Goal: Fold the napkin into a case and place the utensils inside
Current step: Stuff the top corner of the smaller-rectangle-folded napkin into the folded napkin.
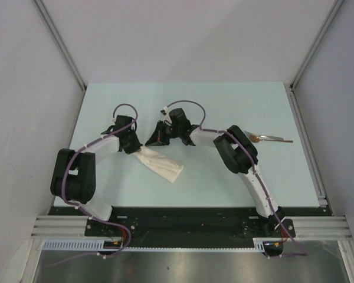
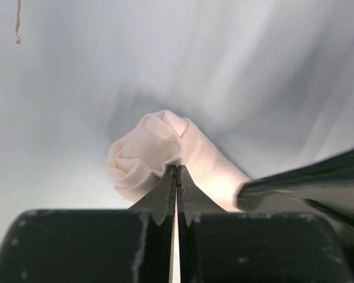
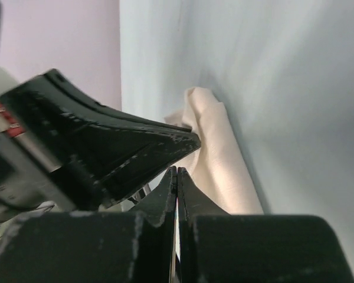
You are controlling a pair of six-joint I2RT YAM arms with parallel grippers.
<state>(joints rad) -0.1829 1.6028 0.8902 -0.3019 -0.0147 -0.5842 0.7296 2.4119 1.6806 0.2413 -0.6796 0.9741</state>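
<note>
- The left arm [image 1: 76,174] is bent at the elbow near the left edge of the table [image 1: 236,106], with the forearm stretched toward the middle.
- The left pincer [image 2: 176,168] is pressed shut, with a bunched end of the napkin [image 2: 147,147] pinched at its tips.
- The right arm [image 1: 242,156] is arched leftward from the near right.
- The right pincer [image 3: 177,171] is closed on nothing and held just beside the left one.

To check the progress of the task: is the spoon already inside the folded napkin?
No, the spoon lies in the open on the right side, well apart from the napkin.
</note>
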